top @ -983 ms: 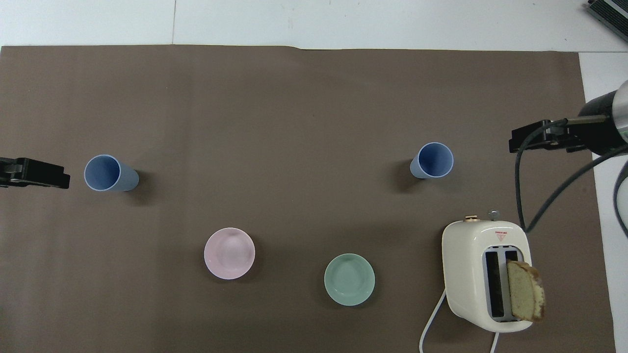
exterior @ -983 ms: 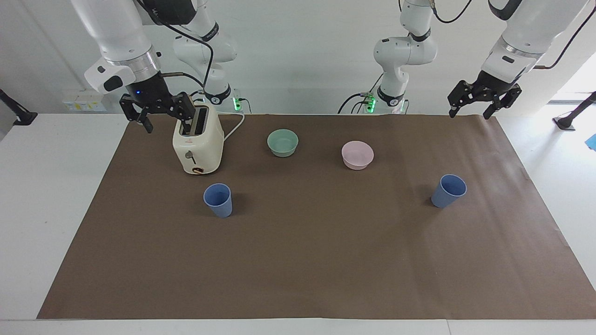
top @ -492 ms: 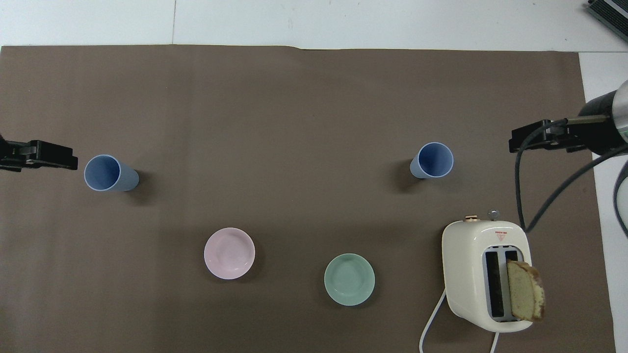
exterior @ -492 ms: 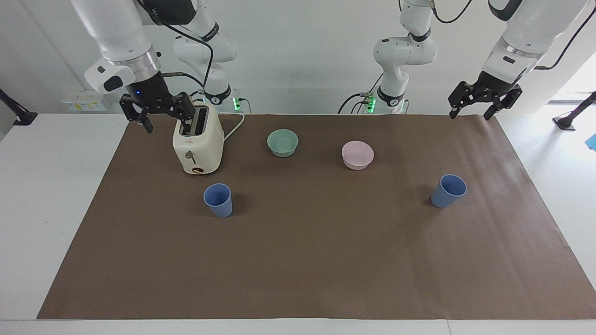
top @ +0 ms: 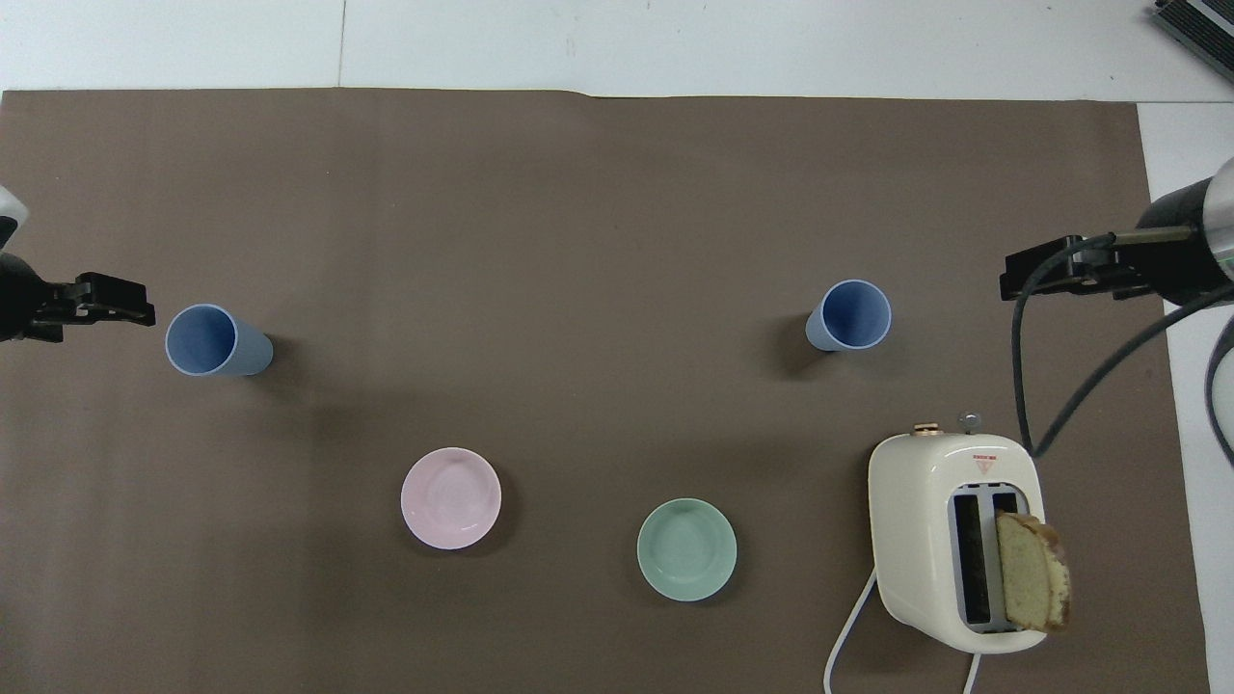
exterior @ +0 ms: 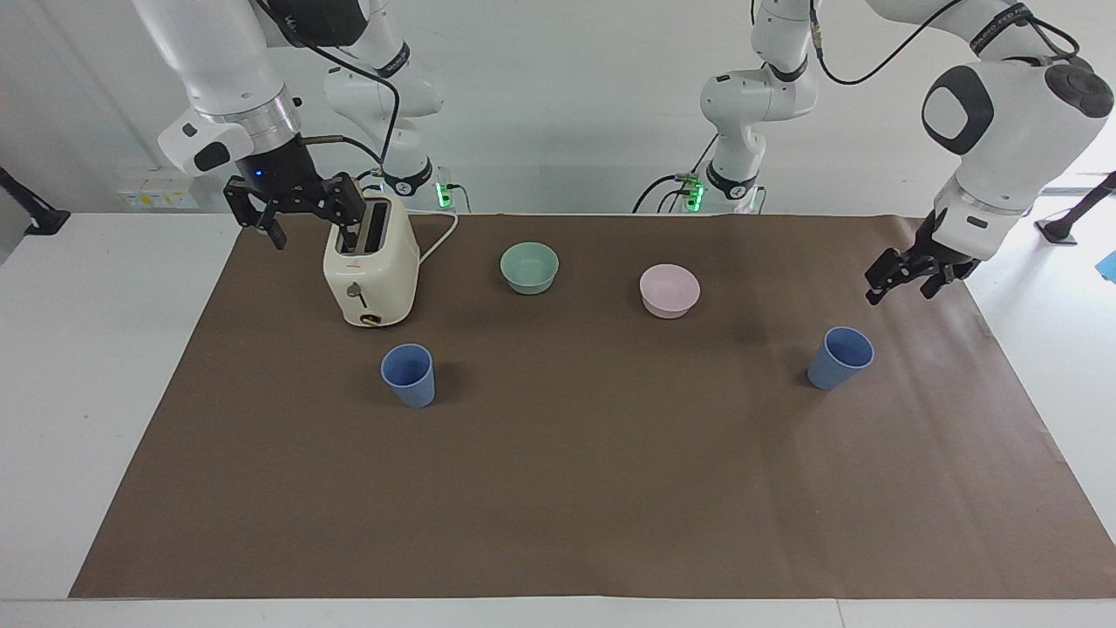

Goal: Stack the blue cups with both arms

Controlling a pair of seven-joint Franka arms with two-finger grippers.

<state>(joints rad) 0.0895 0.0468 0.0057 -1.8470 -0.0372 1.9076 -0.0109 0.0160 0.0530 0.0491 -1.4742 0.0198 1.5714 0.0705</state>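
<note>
Step in hand, as I read it: first grasp, left arm going for its cup, right arm waiting.

Advice, working across the facing view:
- right gripper (exterior: 312, 228): jaws wide apart, empty, up in the air beside the toaster (exterior: 370, 270). Keep it clear of the toaster and the bread slice (top: 1032, 583) when its turn comes.
- left gripper (exterior: 900, 292): jaws parted, empty. Come down with the fingers either side of the cup body, centred, about mid-height. Close gently, because light plastic will likely tip or skid if one finger lands first. Lift straight up and keep it upright for nesting.

Positions:
- toaster-side cup (exterior: 408, 373): upright on the brown mat (exterior: 567, 488), farther from the robots than the toaster, well apart from the right gripper.
- green bowl (exterior: 529, 267) and pink bowl (exterior: 670, 290): nearer the robots, out of the way.
- end cup (exterior: 840, 358): upright, toward the left arm's end of the bench (exterior: 87, 349). The left gripper hangs over the mat just beside it on that end, not touching.
</note>
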